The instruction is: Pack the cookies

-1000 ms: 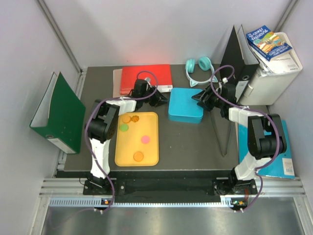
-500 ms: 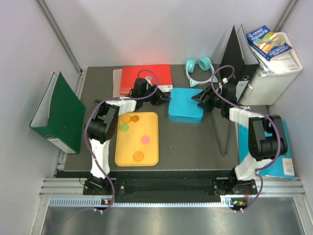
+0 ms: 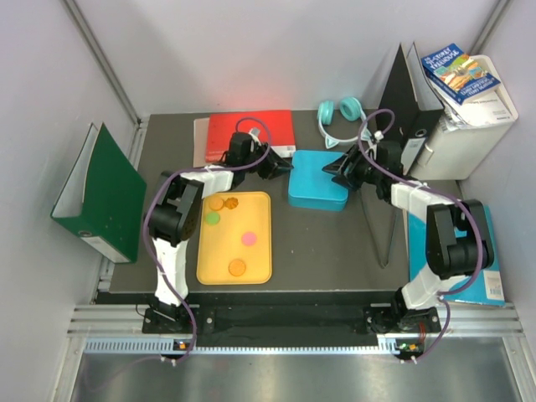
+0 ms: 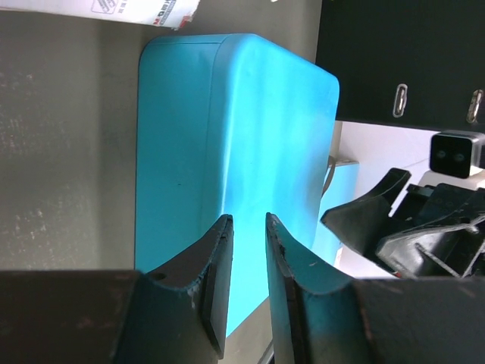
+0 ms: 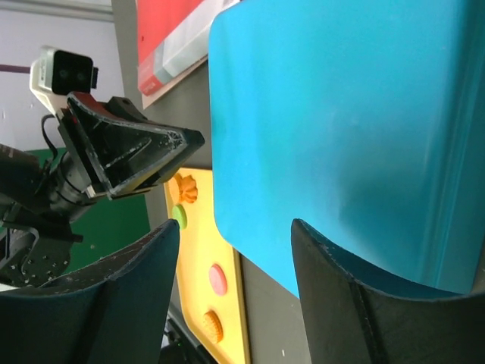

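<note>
Several cookies lie on the yellow tray [image 3: 261,266]: two orange ones [image 3: 224,203], a green one [image 3: 213,218], a pink one [image 3: 249,238] and another orange one [image 3: 237,267]. The right wrist view shows the green cookie [image 5: 179,216] and the pink cookie [image 5: 217,279] too. A closed blue box [image 3: 314,186] sits right of the tray. My left gripper [image 3: 280,165] [image 4: 248,220] hovers at the box's left end, jaws a narrow gap apart and empty. My right gripper [image 3: 332,168] [image 5: 235,224] is over the box's right part, jaws wide and empty, facing the blue box [image 5: 341,114].
A red folder [image 3: 249,134] and teal headphones [image 3: 339,113] lie behind the box. A green binder [image 3: 100,197] leans at the left. A black binder [image 3: 406,96], a white box with books [image 3: 469,117] and a blue book [image 3: 494,268] crowd the right side.
My right gripper has edged left over the blue box and its jaws have narrowed slightly. The left gripper and the cookies have stayed put.
</note>
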Motion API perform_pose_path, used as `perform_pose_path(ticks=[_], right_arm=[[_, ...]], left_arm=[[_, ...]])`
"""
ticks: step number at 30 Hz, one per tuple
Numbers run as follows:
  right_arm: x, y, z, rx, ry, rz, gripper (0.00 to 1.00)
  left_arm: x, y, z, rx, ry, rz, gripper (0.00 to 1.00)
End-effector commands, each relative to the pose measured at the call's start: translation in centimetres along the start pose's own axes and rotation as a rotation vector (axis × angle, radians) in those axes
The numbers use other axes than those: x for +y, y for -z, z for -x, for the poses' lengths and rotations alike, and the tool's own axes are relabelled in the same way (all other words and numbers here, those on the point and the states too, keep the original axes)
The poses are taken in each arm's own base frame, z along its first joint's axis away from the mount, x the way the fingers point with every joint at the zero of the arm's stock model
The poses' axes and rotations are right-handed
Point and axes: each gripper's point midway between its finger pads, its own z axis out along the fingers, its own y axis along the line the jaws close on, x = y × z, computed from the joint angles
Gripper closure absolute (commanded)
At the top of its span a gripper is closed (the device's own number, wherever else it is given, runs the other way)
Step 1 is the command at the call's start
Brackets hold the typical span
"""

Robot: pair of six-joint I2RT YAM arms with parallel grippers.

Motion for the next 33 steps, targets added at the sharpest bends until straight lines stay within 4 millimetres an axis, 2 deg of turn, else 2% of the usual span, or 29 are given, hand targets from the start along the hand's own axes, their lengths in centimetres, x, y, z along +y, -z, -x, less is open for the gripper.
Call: perform_pose_path(ticks=[1,5,8,11,15,17,20,22,23,25,26,29,32,33], right_arm=[[-1.0,-0.5,-1.4,0.042,0.012,-0.015,0.40],[-5.4,-0.2,-3.7,0.071,-0.042,-0.137,0.41],[-7.5,0.0,-4.9,0.090,-0.097,-0.181,0.41],[-8.6,0.0,-5.6,0.102,-0.117,-0.208,0.41],[-8.7,0.1,-5.6,0.092,-0.118,-0.215,0.41],[-8.1,0.2,-5.3,0.084,-0.103,-0.193,0.40],[-5.2,0.4,-3.6,0.041,-0.059,-0.107,0.37],[-3.9,0.9,-2.8,0.032,-0.027,-0.104,0.35],[-2.4,1.0,-1.5,0.011,0.000,-0.084,0.34],[-1.0,1.7,-0.6,-0.001,0.029,-0.075,0.32],[0.4,1.8,0.4,-0.018,0.049,-0.053,0.32],[2.6,2.8,1.8,-0.050,0.082,-0.040,0.29],[3.2,3.9,2.8,-0.094,0.126,-0.074,0.22],[2.8,4.1,3.2,-0.119,0.140,-0.099,0.20]], left_arm=[[-5.7,1.4,1.5,-0.056,-0.077,-0.116,0.71],[-5.5,1.3,1.2,-0.047,-0.076,-0.112,0.71],[-5.2,1.2,1.1,-0.044,-0.072,-0.106,0.71],[-5.3,1.2,1.0,-0.042,-0.073,-0.109,0.71],[-5.6,1.4,1.0,-0.043,-0.079,-0.111,0.71],[-5.8,1.5,1.1,-0.045,-0.083,-0.114,0.71],[-6.0,1.4,1.3,-0.050,-0.084,-0.119,0.70],[-6.3,1.4,1.4,-0.052,-0.086,-0.124,0.69],[-6.5,1.4,1.6,-0.055,-0.087,-0.126,0.69],[-6.8,1.5,1.8,-0.056,-0.093,-0.127,0.69],[-6.9,1.5,1.8,-0.057,-0.096,-0.128,0.69],[-7.5,1.8,2.3,-0.067,-0.110,-0.135,0.69],[-7.4,2.1,2.7,-0.074,-0.106,-0.132,0.68],[-7.4,2.3,2.9,-0.080,-0.105,-0.130,0.67]])
